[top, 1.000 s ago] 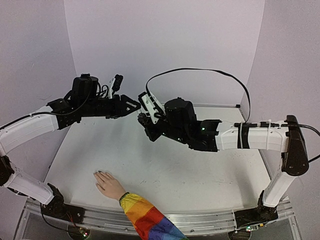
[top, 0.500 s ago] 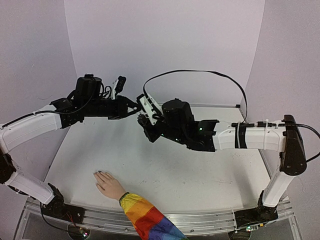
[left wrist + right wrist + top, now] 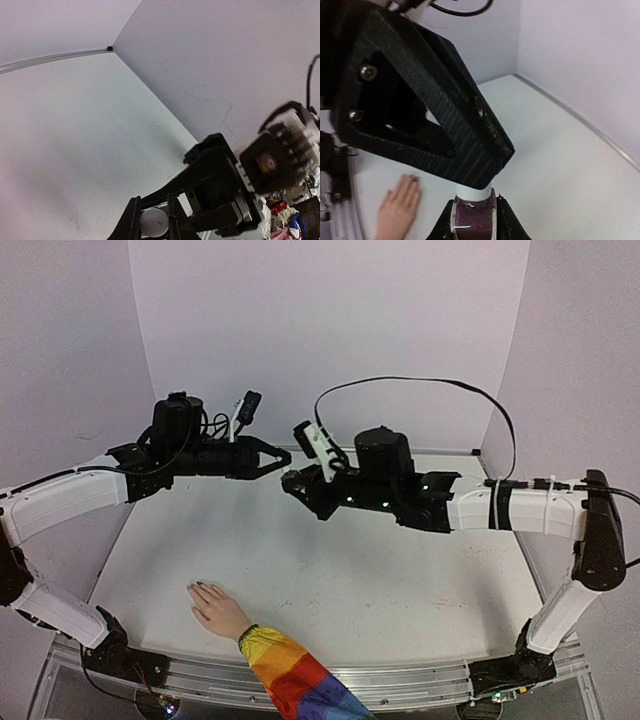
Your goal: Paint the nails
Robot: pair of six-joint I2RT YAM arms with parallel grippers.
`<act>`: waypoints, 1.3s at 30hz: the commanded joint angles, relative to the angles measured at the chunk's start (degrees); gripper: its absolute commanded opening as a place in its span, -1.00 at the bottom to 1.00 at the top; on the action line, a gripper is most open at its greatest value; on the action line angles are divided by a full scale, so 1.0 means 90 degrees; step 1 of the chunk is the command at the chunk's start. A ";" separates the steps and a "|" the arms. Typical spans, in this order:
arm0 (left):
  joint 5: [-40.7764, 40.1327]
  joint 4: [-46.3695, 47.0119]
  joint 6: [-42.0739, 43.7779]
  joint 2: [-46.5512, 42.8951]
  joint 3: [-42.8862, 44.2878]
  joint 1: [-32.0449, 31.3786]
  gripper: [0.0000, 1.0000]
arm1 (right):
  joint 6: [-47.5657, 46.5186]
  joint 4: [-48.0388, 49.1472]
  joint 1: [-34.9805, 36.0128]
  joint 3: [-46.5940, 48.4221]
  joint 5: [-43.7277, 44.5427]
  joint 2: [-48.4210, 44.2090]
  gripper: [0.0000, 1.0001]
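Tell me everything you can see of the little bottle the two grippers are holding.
The bottle is small, with a dark purple, glossy body, seemingly glass, and a round white cap. It is held in the air above the table, between the arms. The right gripper is clamped on its body, and the left gripper is closed on the cap. Whether the cap is loosened cannot be told.

I'm driving this rig in what looks like a robot lab booth: a white table [image 3: 400,580], plain lilac walls [image 3: 330,320] closing it in behind and at both sides, a metal rail [image 3: 400,680] along its near edge
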 commanded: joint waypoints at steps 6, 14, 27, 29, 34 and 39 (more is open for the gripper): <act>0.3748 0.1747 0.0319 0.0023 -0.0008 -0.0323 -1.00 | 0.2119 0.3710 -0.1033 -0.0266 -0.8013 -0.0724 -1.00; 0.3849 0.1742 0.0535 0.0014 0.0104 -0.0335 -0.90 | 0.2120 0.3720 -0.1037 -0.0603 -0.7415 -0.0977 -1.00; 0.1945 0.1455 0.0251 -0.1064 -0.0655 0.0350 0.96 | 0.0395 0.0831 -0.1093 -0.0594 -0.3091 -0.1272 -1.00; 0.1299 0.1386 0.0009 -0.1169 -0.0729 0.0361 0.89 | 0.0359 0.0734 -0.0989 -0.0576 -0.2310 -0.1237 -1.00; 0.0141 0.0863 -0.0506 -0.0972 -0.0488 0.0377 0.50 | 0.0309 0.0620 -0.0636 -0.0418 -0.0683 -0.0924 -1.00; 0.0236 0.0714 -0.0735 -0.0494 0.0007 0.0375 0.35 | 0.0041 0.0289 -0.0227 0.0123 0.0167 -0.0402 -1.00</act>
